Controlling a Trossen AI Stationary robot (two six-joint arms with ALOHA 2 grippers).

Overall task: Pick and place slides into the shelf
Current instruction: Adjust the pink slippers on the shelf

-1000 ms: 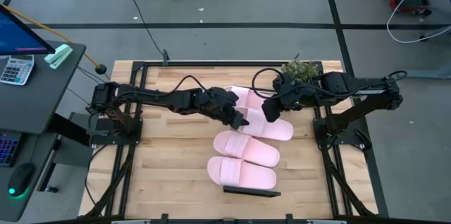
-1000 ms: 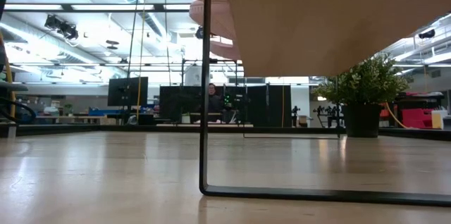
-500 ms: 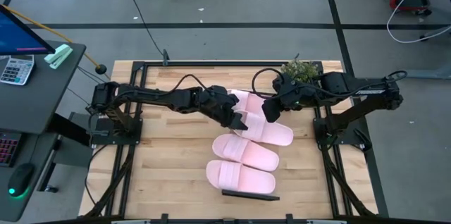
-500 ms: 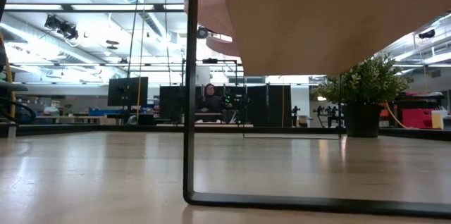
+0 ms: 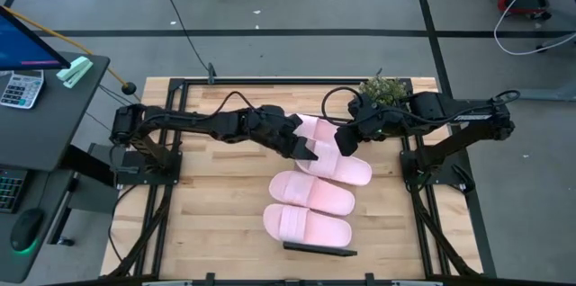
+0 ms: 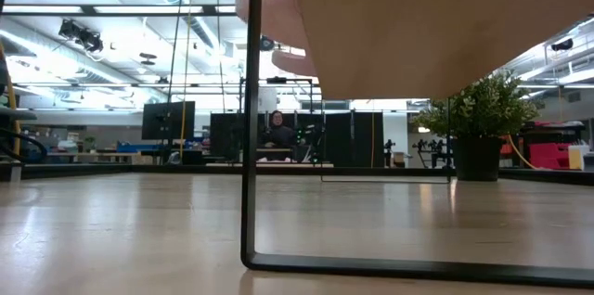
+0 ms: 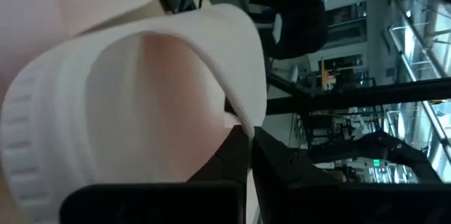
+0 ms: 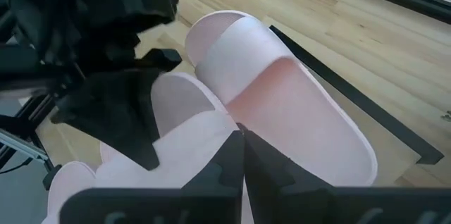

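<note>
Grey concrete floor point(image 5: 297, 16) crossed by dark tape lines and loose cables fills the upper frame. A desk point(image 5: 40, 111) sits at left. Across the table, a potted plant point(image 6: 478, 123) stands at right, monitors point(image 6: 169, 119) at left, a seated person point(image 6: 276, 133) centre (strip lights overhead).

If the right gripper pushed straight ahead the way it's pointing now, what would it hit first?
Probably the pink slides, just below and ahead of its fingertips; depth is hard to judge.
</note>
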